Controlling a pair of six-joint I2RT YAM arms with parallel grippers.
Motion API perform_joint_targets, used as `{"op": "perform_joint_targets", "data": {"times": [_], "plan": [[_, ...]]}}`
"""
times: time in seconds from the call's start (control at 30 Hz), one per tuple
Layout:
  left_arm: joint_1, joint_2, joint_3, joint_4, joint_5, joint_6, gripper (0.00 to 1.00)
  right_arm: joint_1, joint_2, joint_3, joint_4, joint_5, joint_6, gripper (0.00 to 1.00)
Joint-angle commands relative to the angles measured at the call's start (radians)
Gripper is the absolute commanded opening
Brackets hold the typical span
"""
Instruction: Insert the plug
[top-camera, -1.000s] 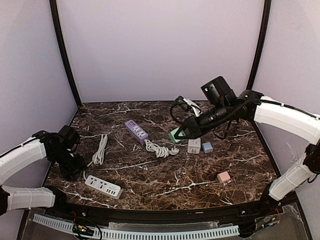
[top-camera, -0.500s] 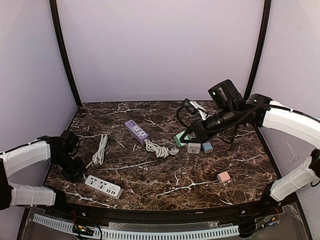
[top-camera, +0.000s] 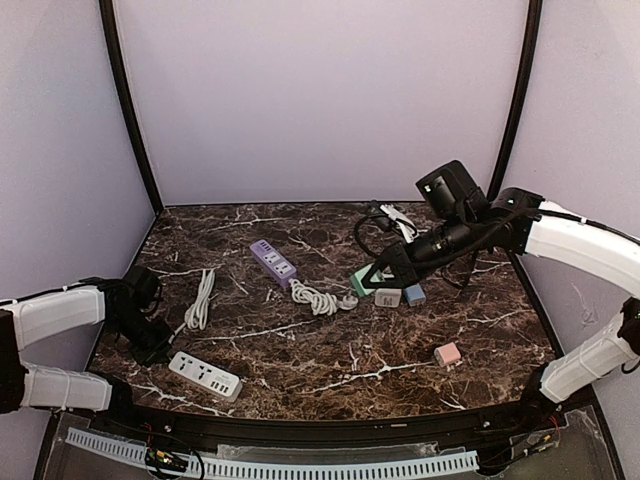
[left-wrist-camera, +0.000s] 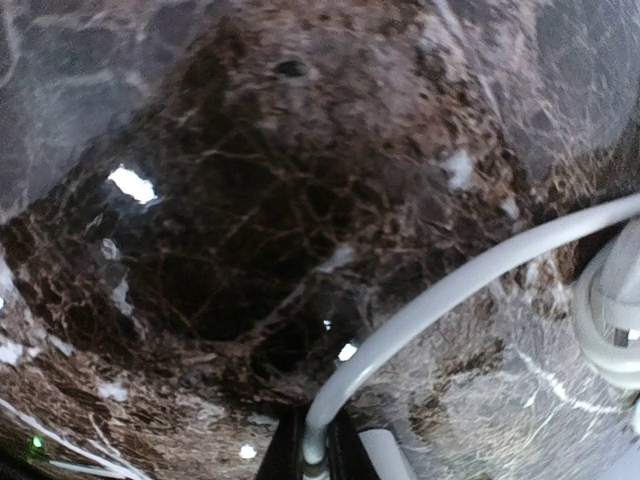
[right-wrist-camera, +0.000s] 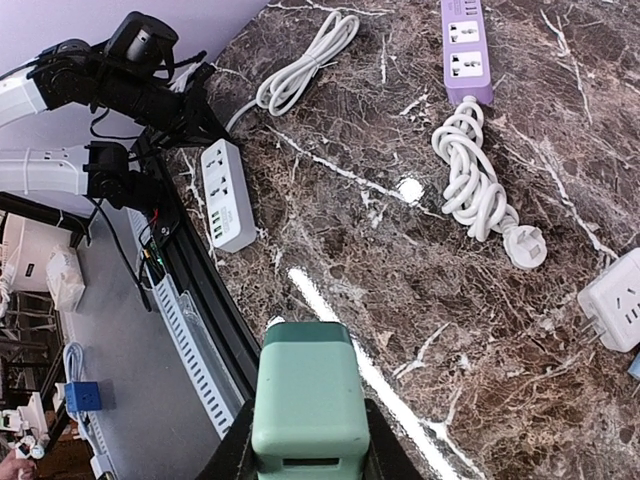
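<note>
Green and hard-shelled, the plug (right-wrist-camera: 310, 395) looks light, rigid and a little slick, so its flat sides are the sensible hold. It hangs above the marble table (top-camera: 330, 365) near a white adapter (top-camera: 387, 297), its sides pinched in the right gripper (right-wrist-camera: 308, 445). Well apart at the near left, the left gripper (top-camera: 152, 335) is clamped on the white cord (left-wrist-camera: 450, 290) beside the white power strip (top-camera: 205, 375).

Dark marble table (top-camera: 300, 350), white power strip (top-camera: 205, 375) front left, looped white cable (top-camera: 200, 298) beside it, purple power strip (top-camera: 273, 261), coiled white cord (top-camera: 318, 297), white adapter (top-camera: 387, 297), blue adapter (top-camera: 414, 294), pink adapter (top-camera: 447, 353).
</note>
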Motion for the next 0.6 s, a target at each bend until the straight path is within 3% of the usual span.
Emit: {"op": "perform_joint_targets", "data": {"times": [0.0,0.3,0.57], "plan": [[0.007,0.012,-0.033,0.04,0.007,-0.012,0.02,0.011,-0.007,0.017,-0.024,0.031,-0.016,0.0],[-0.016,0.036,-0.039,0.128,0.043,-0.069,0.01,0.011,-0.024,0.038,-0.101,0.166,-0.025,0.0],[-0.153,0.191,0.088,0.193,0.033,-0.112,0.01,0.011,-0.027,0.068,-0.174,0.278,-0.008,0.0]]}}
